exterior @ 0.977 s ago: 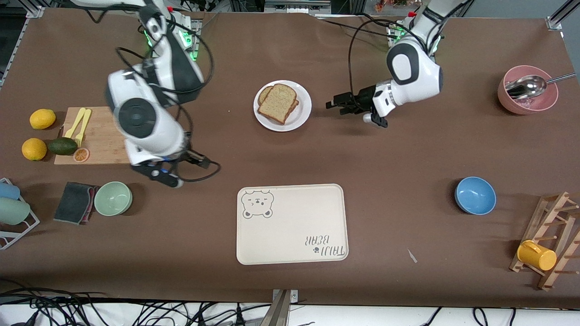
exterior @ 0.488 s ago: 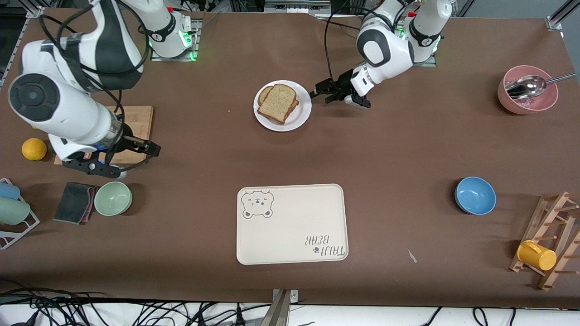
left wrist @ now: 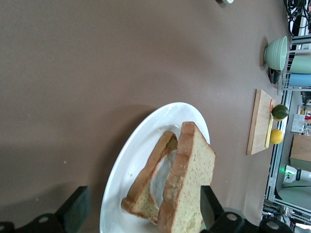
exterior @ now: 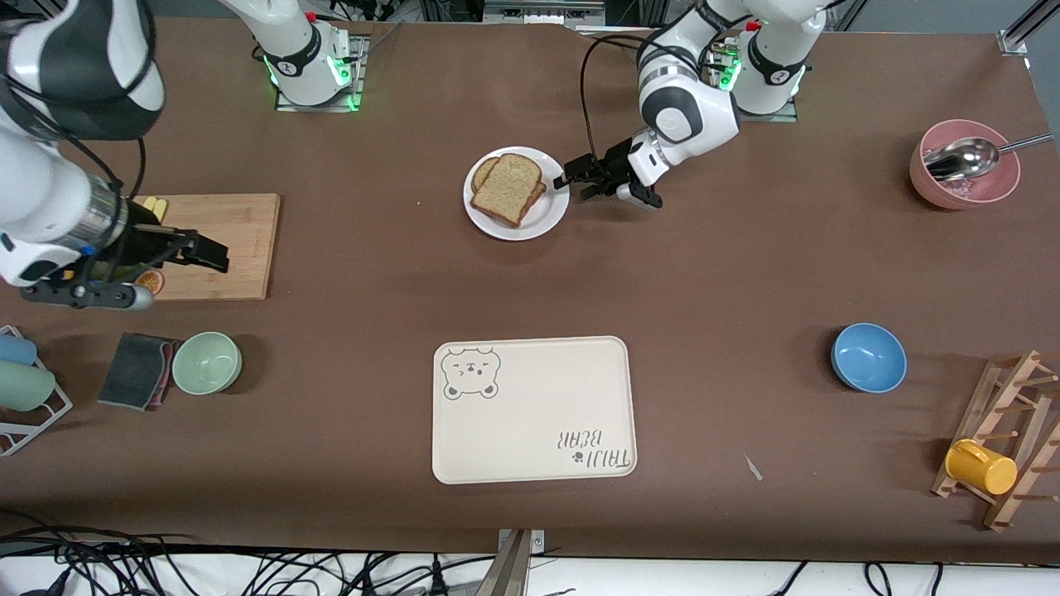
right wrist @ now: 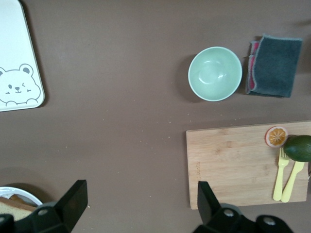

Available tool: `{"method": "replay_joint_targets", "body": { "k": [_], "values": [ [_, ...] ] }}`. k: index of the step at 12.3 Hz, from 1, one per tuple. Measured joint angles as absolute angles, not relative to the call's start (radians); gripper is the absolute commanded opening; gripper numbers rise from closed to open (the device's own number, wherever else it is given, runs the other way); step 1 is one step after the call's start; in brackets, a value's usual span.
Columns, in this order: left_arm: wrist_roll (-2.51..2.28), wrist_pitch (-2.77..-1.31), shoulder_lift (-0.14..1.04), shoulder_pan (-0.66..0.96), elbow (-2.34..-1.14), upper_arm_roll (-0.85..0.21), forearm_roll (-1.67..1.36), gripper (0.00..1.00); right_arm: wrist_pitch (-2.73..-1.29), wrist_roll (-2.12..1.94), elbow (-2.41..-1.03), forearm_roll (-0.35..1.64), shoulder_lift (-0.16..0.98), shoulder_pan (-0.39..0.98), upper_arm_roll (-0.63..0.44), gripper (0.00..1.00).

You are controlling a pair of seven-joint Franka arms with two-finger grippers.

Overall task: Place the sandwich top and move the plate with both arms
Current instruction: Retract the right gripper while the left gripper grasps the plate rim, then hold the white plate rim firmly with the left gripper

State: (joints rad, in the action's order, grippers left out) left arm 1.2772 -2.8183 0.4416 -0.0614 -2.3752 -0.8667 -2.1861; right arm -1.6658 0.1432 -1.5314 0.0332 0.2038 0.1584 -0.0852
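- Your left gripper (exterior: 571, 181) sat at the plate (exterior: 552, 217) rim on the left arm's end – fingers (left wrist: 75, 209) spread wide, gripping nothing
- Sandwich top (exterior: 507, 188) lay on the lower slice on that plate
- Your right gripper (exterior: 211, 253) hung over the cutting board (exterior: 224, 240) – jaws apart, empty

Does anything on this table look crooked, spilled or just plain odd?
Only small things. The top slice sits askew on the sandwich, so the slice under it peeks out on the plate. The yellow cup lies tipped on its side on the wooden rack. Nothing looks spilled or broken.
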Motion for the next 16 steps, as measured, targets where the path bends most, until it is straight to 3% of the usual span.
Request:
{"method": "replay_joint_targets", "body": {
  "k": [4,7,9,16],
  "values": [
    [1.403,-2.82,0.537,-0.066,-2.337,-0.826,-2.186,1.0,-1.663,0.137,-1.57,0.034,0.123,0.084,-0.051,1.0],
    [1.422,-2.821,0.56,-0.067,-2.328,-0.825,-2.186,1.0,-1.661,0.132,-1.588,0.035,0.076,-0.055,0.077,1.0],
    [1.423,-2.821,0.561,-0.058,-2.327,-0.827,-2.19,1.0,-1.645,0.132,-1.591,0.029,0.061,-0.079,0.112,1.0],
    [1.47,-2.822,0.575,0.006,-2.317,-0.821,-2.271,0.73,-1.599,0.132,-1.591,-0.024,0.039,-0.111,0.086,1.0]
  ]
}}
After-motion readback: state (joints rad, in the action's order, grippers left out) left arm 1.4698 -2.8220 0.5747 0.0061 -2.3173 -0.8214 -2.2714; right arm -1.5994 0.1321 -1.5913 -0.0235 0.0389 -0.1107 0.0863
